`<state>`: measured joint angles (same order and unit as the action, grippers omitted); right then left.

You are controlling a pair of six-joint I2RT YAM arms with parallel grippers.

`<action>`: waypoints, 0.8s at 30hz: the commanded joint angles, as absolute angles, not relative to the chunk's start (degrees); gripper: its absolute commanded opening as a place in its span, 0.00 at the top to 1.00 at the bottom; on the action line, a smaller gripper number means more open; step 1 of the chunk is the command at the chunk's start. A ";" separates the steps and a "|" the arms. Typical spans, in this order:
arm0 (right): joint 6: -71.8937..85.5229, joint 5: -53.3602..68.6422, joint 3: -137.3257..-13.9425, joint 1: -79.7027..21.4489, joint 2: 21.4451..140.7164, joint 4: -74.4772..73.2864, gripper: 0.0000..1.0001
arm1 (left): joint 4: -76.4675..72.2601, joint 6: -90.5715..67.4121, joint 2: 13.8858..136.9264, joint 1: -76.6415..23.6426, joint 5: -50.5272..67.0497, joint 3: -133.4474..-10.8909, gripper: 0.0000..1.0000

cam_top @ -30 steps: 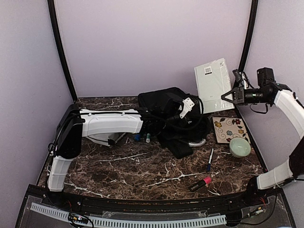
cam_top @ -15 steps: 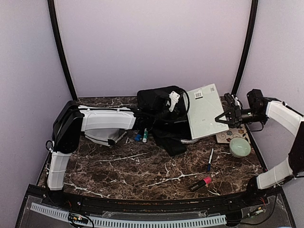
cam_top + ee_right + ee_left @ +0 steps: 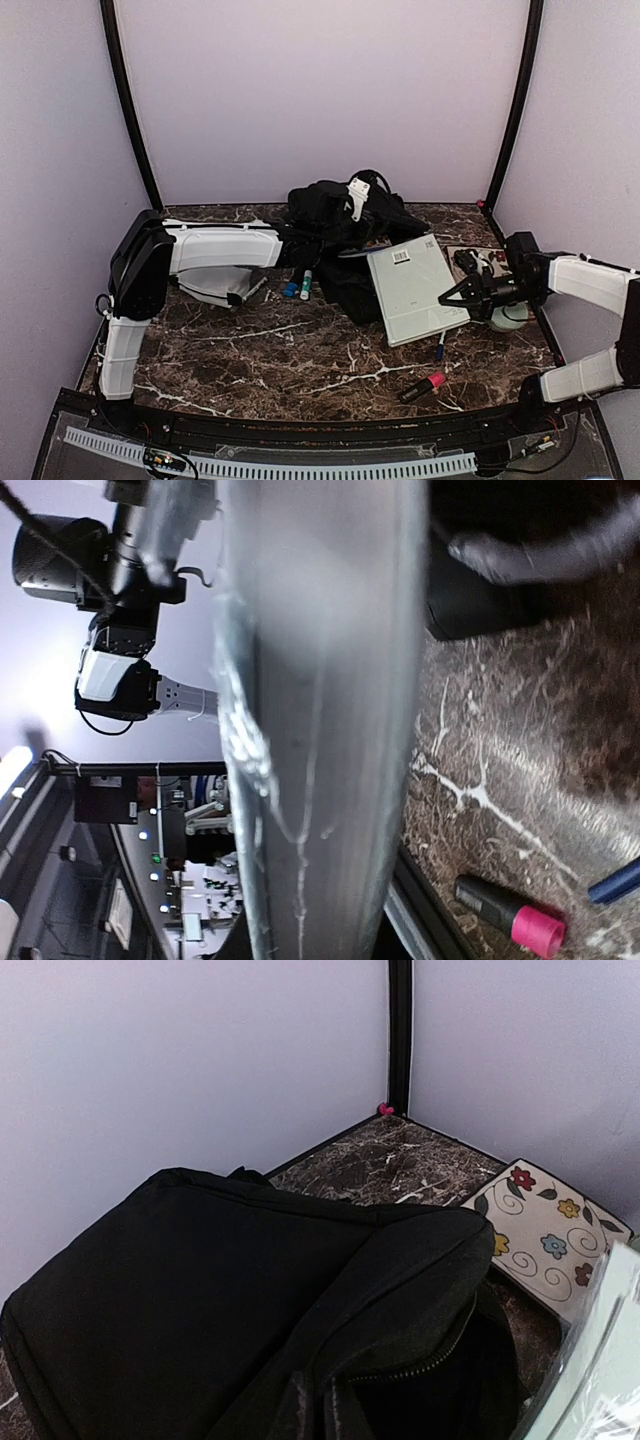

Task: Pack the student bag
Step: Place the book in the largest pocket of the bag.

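Observation:
The student bag (image 3: 325, 205), a black soft backpack, lies at the back middle of the table. My left gripper (image 3: 352, 212) is shut on its upper fabric and holds that edge raised. In the left wrist view the student bag (image 3: 220, 1300) fills the lower left and middle of the frame, with a zipper (image 3: 430, 1362) edging a dark opening; my own fingertips show at the bottom middle, on the fabric. My right gripper (image 3: 452, 297) is shut on the right edge of a flat white plastic-wrapped book (image 3: 408, 288), tilted low just right of the bag. The book (image 3: 320, 720) runs down the middle of the right wrist view edge-on.
A floral tile (image 3: 545, 1240) lies at the back right, with a pale green bowl (image 3: 508, 318) behind my right arm. A blue pen (image 3: 440, 347) and a pink-capped marker (image 3: 423, 386) lie at the front right. Small blue and green items (image 3: 298, 288) and a grey pouch (image 3: 228, 290) sit left of the bag.
My right arm has swung the book down from upright at the back right wall to low beside the bag. My left gripper has pulled the bag's edge up and back.

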<state>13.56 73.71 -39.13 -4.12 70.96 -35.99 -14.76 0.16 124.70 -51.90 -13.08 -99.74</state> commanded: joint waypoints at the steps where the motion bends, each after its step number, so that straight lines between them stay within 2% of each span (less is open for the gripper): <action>1: 33.45 82.80 -33.90 -4.55 66.95 -13.53 1.00 | -19.93 -1.57 123.05 -51.42 -14.58 -102.43 1.00; 6: 38.14 80.96 -33.45 -4.66 69.39 -7.78 1.00 | -20.13 -2.28 122.41 -51.42 -11.94 -101.92 1.00; 13: 20.33 75.04 -46.25 -5.36 81.95 -27.06 1.00 | -20.22 -4.94 119.88 -51.42 -4.33 -101.34 1.00; 24: 15.79 76.68 -52.87 -8.03 96.18 -28.71 1.00 | -21.57 -8.96 118.00 -51.42 -0.69 -100.90 1.00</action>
